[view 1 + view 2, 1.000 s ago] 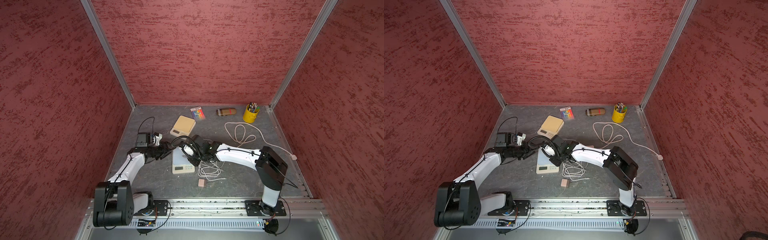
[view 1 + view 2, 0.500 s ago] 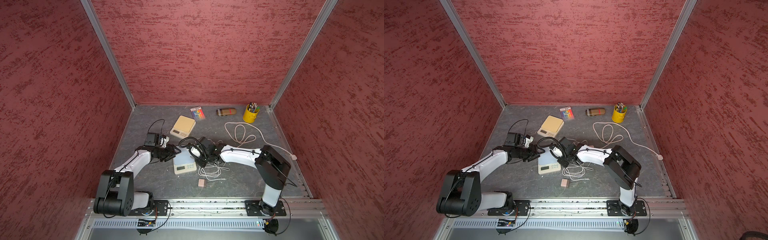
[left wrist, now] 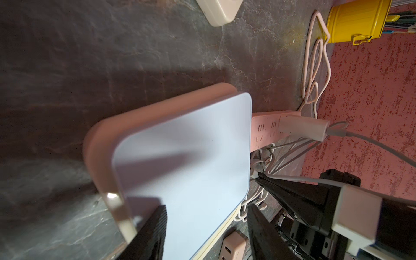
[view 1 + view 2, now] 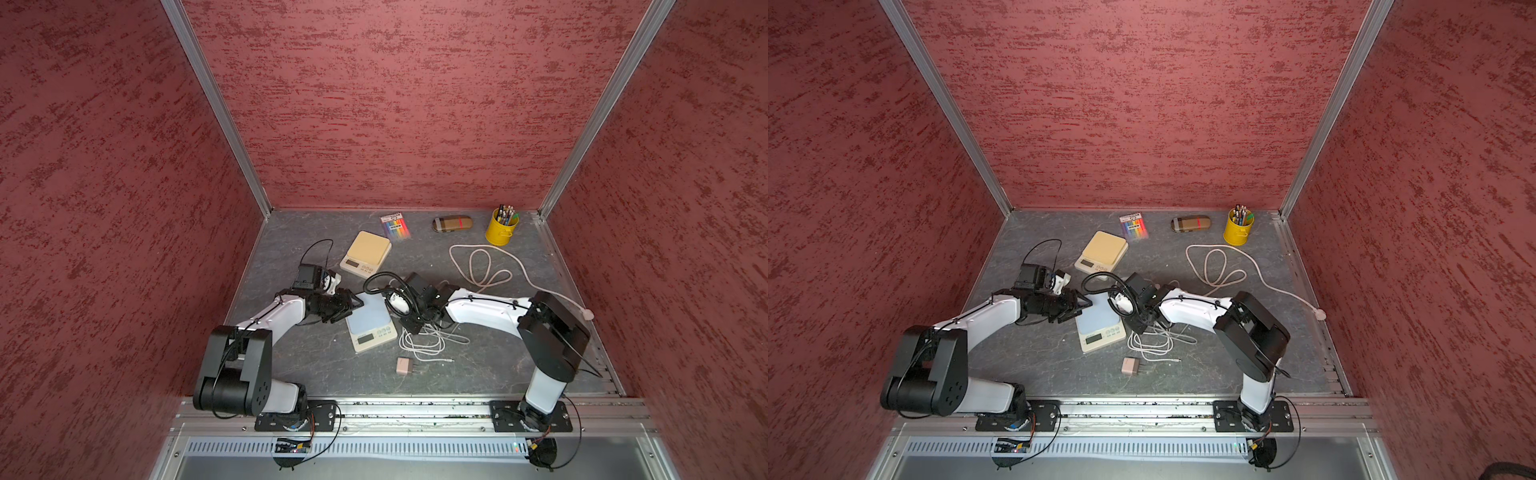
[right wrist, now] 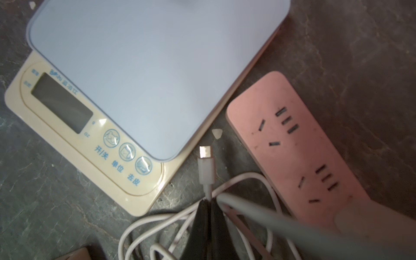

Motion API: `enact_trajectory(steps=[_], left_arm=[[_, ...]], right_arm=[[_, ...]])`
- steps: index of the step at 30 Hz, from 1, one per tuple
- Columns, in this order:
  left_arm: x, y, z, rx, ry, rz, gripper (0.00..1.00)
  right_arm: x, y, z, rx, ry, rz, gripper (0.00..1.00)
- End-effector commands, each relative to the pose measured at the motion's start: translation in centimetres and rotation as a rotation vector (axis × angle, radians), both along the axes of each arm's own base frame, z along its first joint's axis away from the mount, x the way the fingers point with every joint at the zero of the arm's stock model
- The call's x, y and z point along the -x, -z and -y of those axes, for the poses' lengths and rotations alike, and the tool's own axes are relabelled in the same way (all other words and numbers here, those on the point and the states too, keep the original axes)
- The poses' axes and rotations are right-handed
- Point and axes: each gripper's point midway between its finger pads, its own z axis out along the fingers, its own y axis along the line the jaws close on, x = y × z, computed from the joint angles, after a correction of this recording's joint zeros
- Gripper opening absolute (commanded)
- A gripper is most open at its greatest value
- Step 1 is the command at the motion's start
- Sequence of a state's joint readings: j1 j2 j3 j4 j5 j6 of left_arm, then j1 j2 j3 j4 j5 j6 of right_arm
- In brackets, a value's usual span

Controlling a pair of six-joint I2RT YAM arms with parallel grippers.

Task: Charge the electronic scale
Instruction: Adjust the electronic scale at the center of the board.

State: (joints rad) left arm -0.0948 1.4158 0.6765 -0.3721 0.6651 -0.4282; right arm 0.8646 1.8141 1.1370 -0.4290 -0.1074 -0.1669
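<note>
Nearest the desk's (image 4: 316, 361) front edge, an adapter (image 4: 402, 365) lies unplugged beside the coiled cable (image 4: 419, 345). Right jaws are clamped on that cable just behind its plug (image 5: 206, 157), which sits free beside the scale (image 4: 368, 316), not yet inserted. Left jaws stand apart astride the scale's far corner. Beyond, the strip (image 5: 292, 146) holds one charger (image 3: 301, 128). Plugging in and powering the cable likely remain.

Smooth matt top on the glossy plastic scale (image 5: 144, 74), matt plastic power strip (image 5: 292, 144), rough walls (image 4: 395, 104), shiny metal cup (image 4: 500, 230)
</note>
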Motion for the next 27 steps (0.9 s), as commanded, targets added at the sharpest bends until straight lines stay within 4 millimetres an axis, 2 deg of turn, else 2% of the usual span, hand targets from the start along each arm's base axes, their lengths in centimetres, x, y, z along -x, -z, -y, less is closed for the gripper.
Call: enact_trajectory(steps=[1,6,12,17,21,24,27], left_arm=[[0.1,1.1,-1.4,-0.089,-0.017,-0.015,0.59],[-0.5,0.1,-2.7,-0.107,-0.038,0.006,0.60],[-1.0,-1.6,-5.0,-0.133,-0.082,0.032,0.61],[0.1,-2.3,-6.4,-0.166,-0.119,0.018,0.65],[1.5,-1.6,-7.2,-0.200,-0.148,-0.034,0.67],[2.2,-1.4,-7.3,-0.206,-0.161,-0.056,0.68],[2.7,-1.3,-7.5,-0.227,-0.166,-0.059,0.69]], right_arm=[[0.3,0.5,-0.1,0.067,-0.034,-0.011,0.00],[1.5,-0.4,-2.6,0.027,-0.123,-0.019,0.00],[2.7,0.2,-5.3,0.022,-0.216,-0.048,0.00],[2.3,-1.7,-8.6,-0.092,-0.230,-0.044,0.00],[2.6,-3.1,-10.6,-0.196,-0.255,-0.066,0.00],[2.3,-3.2,-10.1,-0.185,-0.241,-0.037,0.00],[2.1,-2.2,-7.9,-0.116,-0.212,-0.009,0.00]])
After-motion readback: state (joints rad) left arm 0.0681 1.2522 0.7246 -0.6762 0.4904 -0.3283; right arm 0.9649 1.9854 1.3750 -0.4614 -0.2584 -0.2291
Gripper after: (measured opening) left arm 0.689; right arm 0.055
